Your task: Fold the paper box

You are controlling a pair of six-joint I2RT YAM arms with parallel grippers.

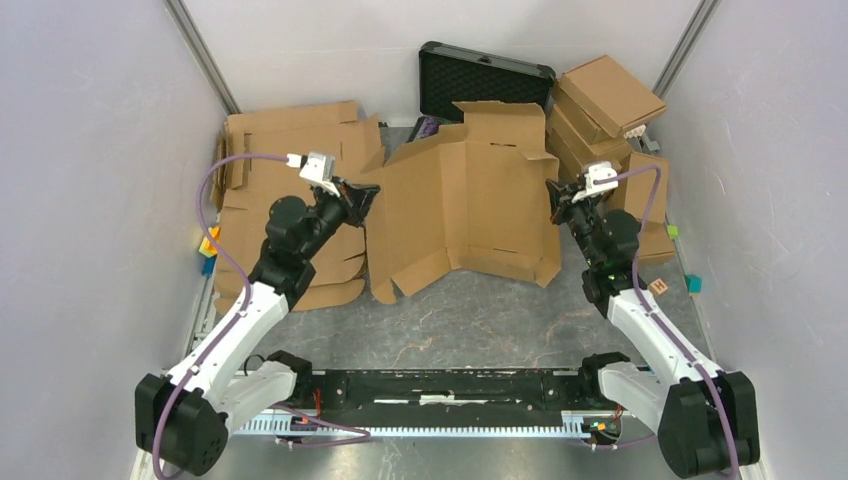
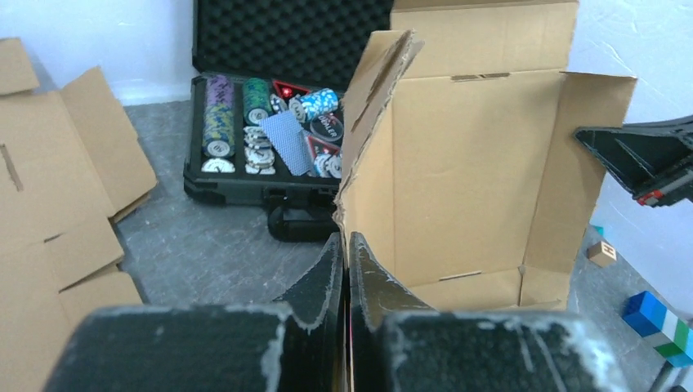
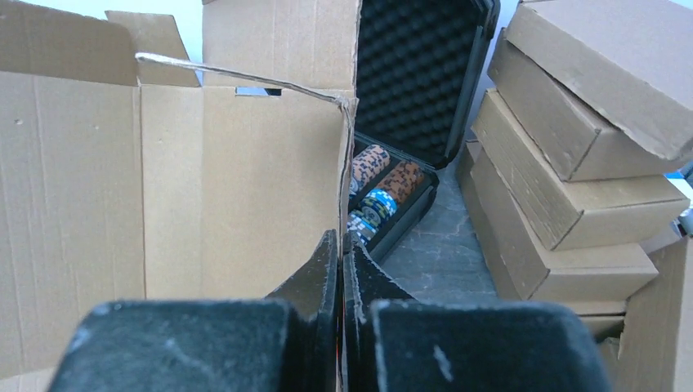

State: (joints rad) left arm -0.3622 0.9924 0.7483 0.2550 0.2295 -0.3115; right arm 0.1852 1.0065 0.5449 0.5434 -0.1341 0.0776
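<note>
Left wrist view puts the left gripper (image 2: 345, 249) nearest, its scuffed black fingers pinched tight on the raw, slightly ragged edge of one raised side panel of the paper box (image 1: 465, 200). Opposite, the right gripper (image 3: 341, 245) is clamped the same way on the other side panel, the cardboard edge running straight down between its closed fingers. The box stands mid-table (image 1: 480, 320) between the two arms, its broad main panel tilted up, both side wings bent forward and a tabbed flap rising behind. My reading is that the side walls are being raised along their creases, and that the task is at an early stage, since no flap looks tucked or locked. The next move probably calls for both arms to swing the walls inward together until square, gently enough not to tear the thin edges, then re-grip to fold a flap over and seat its tabs in the slots. The board is plain brown corrugated stock, matt, stiff across the flutes yet willing at the scored lines. Beyond it lies an open black case (image 2: 245, 192) with egg-crate foam in the lid and rows of glossy poker chips (image 2: 253, 122). Flat cardboard blanks (image 1: 270, 140) lie far left, and a stack of folded boxes (image 3: 572, 147) far right.
</note>
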